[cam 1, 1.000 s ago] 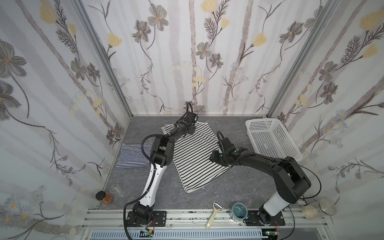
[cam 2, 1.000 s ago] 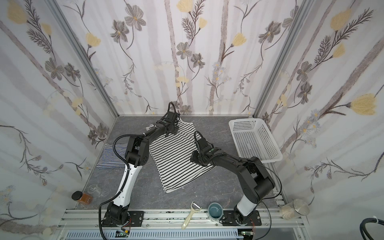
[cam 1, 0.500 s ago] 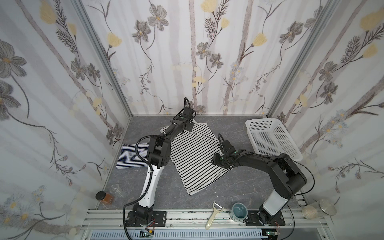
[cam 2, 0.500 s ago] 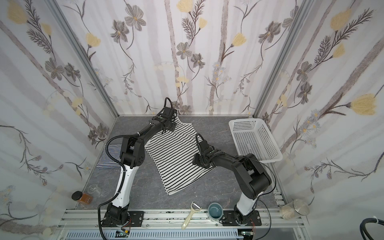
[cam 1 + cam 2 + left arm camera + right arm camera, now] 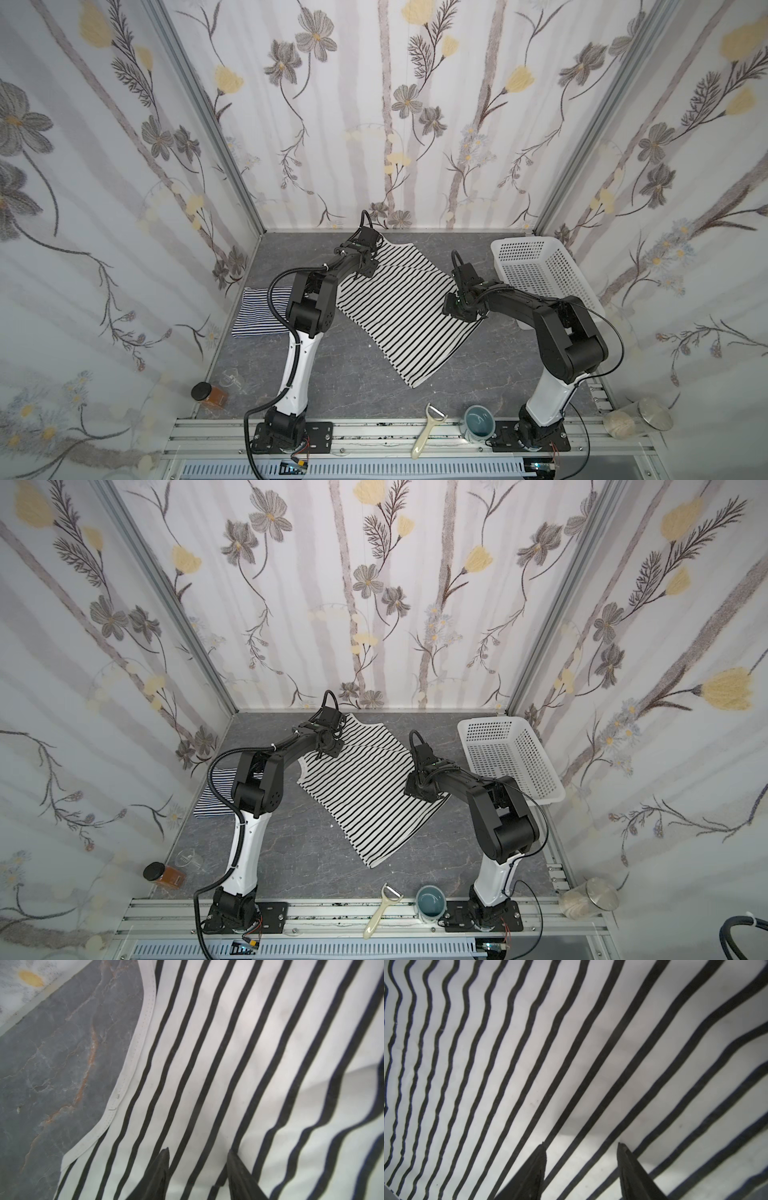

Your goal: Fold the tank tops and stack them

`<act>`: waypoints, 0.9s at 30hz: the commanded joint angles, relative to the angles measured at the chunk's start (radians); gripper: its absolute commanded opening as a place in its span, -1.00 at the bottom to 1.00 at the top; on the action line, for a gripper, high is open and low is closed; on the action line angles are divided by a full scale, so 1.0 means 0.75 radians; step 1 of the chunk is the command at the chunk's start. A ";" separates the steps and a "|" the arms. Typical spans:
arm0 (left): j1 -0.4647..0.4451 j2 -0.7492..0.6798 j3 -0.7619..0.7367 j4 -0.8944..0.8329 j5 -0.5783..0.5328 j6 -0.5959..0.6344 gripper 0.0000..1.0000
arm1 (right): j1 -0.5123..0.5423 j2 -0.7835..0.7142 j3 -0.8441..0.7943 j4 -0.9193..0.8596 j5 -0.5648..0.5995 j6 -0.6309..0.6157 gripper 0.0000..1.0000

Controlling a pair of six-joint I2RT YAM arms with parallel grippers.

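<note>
A white tank top with wide black stripes (image 5: 399, 316) (image 5: 361, 804) lies spread flat across the middle of the grey table. The finely navy-striped tank top (image 5: 257, 311) (image 5: 216, 796) lies folded at the left, partly behind the left arm. My left gripper (image 5: 368, 269) (image 5: 197, 1149) hovers over the white top's far shoulder beside its trimmed armhole edge, jaws apart, flat cloth (image 5: 207, 1053) between them. My right gripper (image 5: 453, 308) (image 5: 581, 1144) sits low over the top's right edge, jaws apart over smooth cloth (image 5: 550, 1064).
A white perforated basket (image 5: 523, 241) stands at the back right. Along the front rail lie a peeler (image 5: 428, 428) and a blue cup (image 5: 478, 422). A brown jar (image 5: 210, 395) lies at the front left; a glass jar (image 5: 638, 417) sits outside at the right.
The left arm has shifted slightly left and toward the front over the white top's shoulder, its jaws a little narrower. The right gripper has moved right and slightly back at the top's right edge.
</note>
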 commanded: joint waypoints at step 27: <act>-0.192 -0.884 -1.113 0.131 0.073 -0.001 0.00 | -0.210 0.398 0.642 -0.254 -0.156 -0.179 0.12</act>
